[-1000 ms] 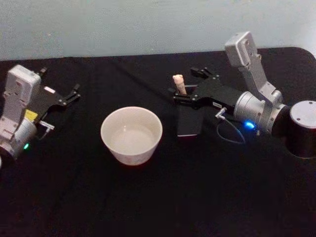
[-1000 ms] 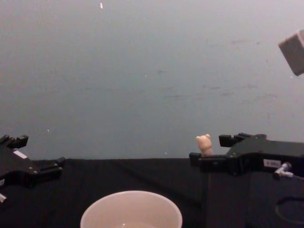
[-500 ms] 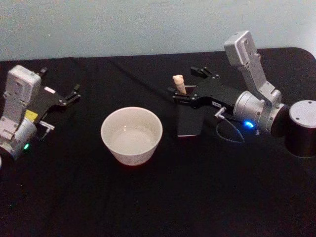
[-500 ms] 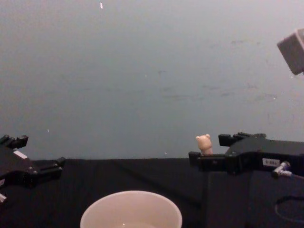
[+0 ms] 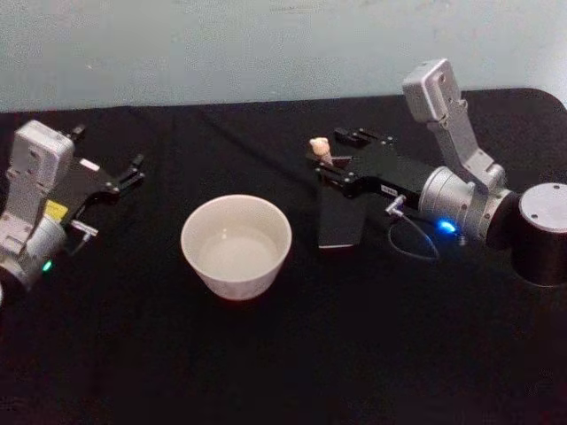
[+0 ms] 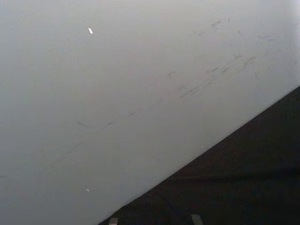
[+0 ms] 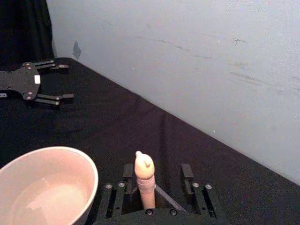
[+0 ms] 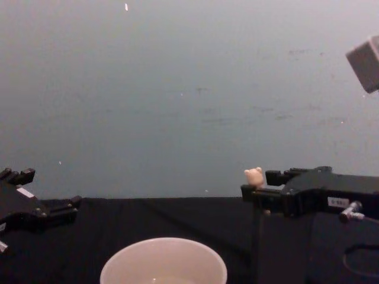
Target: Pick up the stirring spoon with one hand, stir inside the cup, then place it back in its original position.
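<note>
Stirring spoon [image 5: 320, 149]: stands upright in the dark grey holder [image 5: 340, 221], just right of the cup [image 5: 236, 243]. Long axis near vertical, bear head on top, dark shaft hidden inside the holder.

Right gripper [image 5: 330, 155]: reaches in level from farther right of the cup, at the height of the cream handle. Jaws open, one on each side of the handle, gripping nothing as yet by the look of it.

Left gripper [image 5: 135, 170]: parked well to the left of the cup, jaws open and empty. Clearly the right arm's job, being much the nearer.

Turns on this: handle between the jaws, standing crosswise to the reach. Calls, most likely, for closing alone, then a straight lift along the axis to clear the holder's walls before carrying across to the cup.

Right wrist view: shows the handle [image 7: 144, 180] off centre, close by one finger and well apart from the other finger [image 7: 186, 171]. Cannot tell whether it touches on the close side.

Chest view: gives height instead, with the bear head [image 8: 254, 176] poking just above the finger line and the side gaps hidden.
</note>
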Controlling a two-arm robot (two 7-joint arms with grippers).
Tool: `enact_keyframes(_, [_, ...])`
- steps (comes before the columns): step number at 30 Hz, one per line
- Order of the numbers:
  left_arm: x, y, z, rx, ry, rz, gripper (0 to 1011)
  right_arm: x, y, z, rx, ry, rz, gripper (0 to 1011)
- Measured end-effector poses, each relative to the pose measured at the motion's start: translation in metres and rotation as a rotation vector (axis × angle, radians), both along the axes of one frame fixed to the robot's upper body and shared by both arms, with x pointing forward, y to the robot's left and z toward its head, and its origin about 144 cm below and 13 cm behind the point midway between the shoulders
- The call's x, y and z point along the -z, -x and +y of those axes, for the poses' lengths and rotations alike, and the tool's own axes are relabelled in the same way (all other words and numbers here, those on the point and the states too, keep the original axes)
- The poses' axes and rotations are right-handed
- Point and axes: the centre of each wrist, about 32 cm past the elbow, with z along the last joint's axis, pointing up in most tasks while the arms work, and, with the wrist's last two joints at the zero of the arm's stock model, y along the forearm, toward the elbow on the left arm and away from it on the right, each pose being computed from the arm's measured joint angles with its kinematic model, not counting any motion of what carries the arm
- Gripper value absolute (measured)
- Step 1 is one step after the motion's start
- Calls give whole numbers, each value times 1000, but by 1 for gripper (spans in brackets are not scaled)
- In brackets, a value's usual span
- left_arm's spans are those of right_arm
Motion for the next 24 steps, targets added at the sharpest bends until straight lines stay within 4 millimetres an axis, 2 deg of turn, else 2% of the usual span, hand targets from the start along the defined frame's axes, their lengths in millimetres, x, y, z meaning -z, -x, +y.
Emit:
enact_keyframes(1, [0,0,0,0,0,0,1001,0,0,0,0,0,0,611])
enact_keyframes(3, [0,0,0,0,0,0,1001,0,0,0,0,0,0,569])
enact_keyframes(4, [0,0,0,0,0,0,1001,0,0,0,0,0,0,508])
enact_keyframes(6, [0,0,0,0,0,0,1001,0,0,0,0,0,0,477])
enact_keyframes(7, [0,0,0,0,0,0,1001,0,0,0,0,0,0,405])
enact_keyframes(8, [0,0,0,0,0,0,1001,0,0,0,0,0,0,405])
enact_keyframes(10, [0,0,0,0,0,0,1001,0,0,0,0,-1,0,346])
enact_keyframes(11, [0,0,0,0,0,0,1001,0,0,0,0,-1,0,285])
enact_keyframes(15, [0,0,0,0,0,0,1001,0,0,0,0,-1,0,189])
enact_keyframes(24, [0,0,0,0,0,0,1001,0,0,0,0,-1,0,188])
